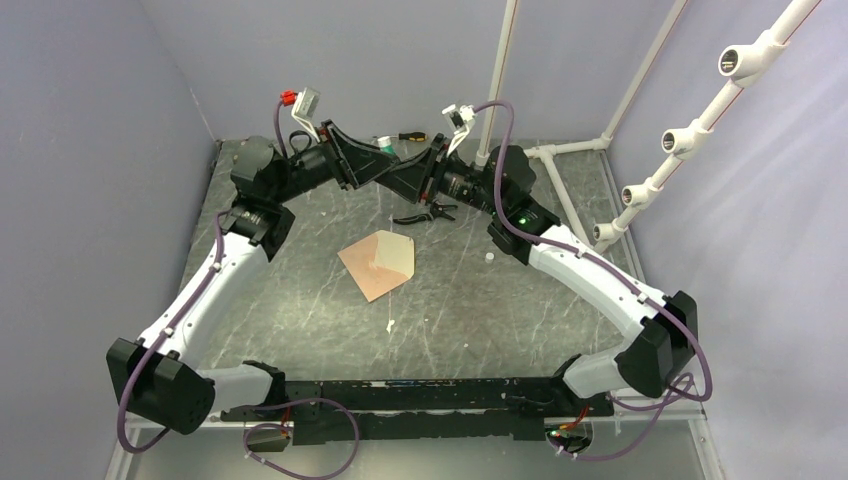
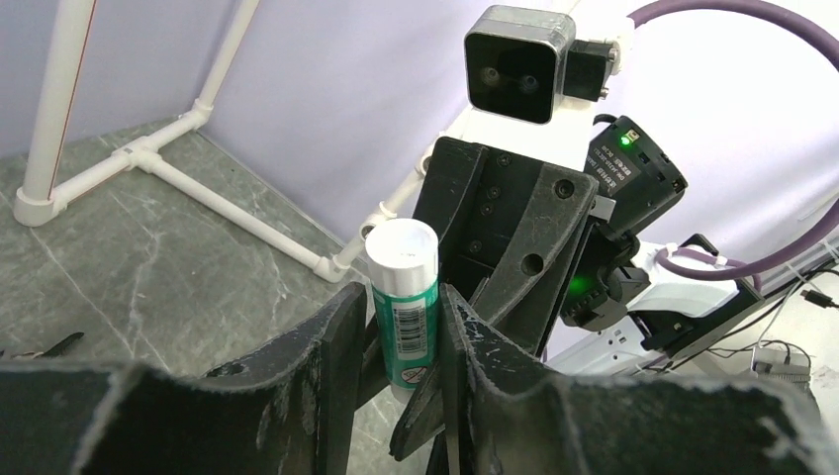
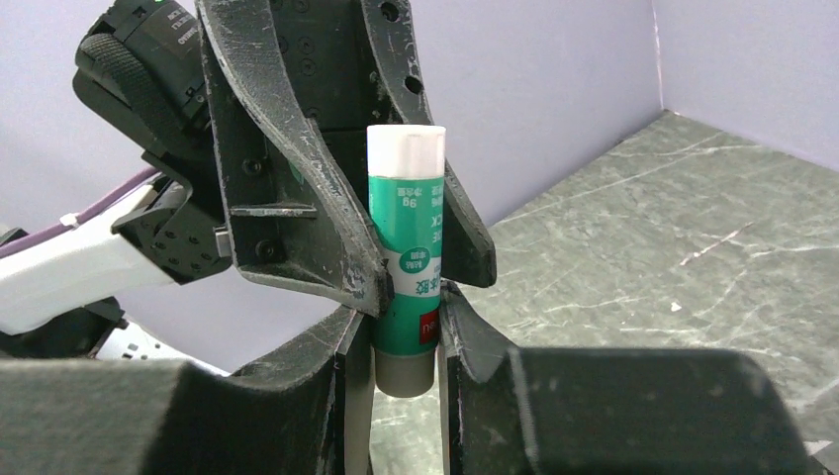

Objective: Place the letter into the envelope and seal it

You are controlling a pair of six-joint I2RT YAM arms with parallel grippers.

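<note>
The envelope [image 1: 372, 266] lies flat mid-table, kraft brown, its pointed flap [image 1: 398, 254] open and showing a paler inside. I cannot make out the letter as a separate sheet; it is hidden or inside. Both grippers meet above the far end of the table on a green-and-white glue stick [image 1: 382, 143]. My left gripper [image 2: 401, 317] has a finger against each side of the glue stick [image 2: 404, 297] below its white cap. My right gripper [image 3: 406, 336] is shut on the grey-based lower end of the same stick [image 3: 406, 257]. In the top view the left gripper [image 1: 378, 160] faces the right gripper [image 1: 398, 172].
Black pliers [image 1: 425, 213] lie just behind the envelope, under the right gripper. A screwdriver [image 1: 410, 136] rests by the back wall. A white pipe frame [image 1: 560, 150] stands at the back right. Small white scraps [image 1: 390, 325] lie in front of the envelope.
</note>
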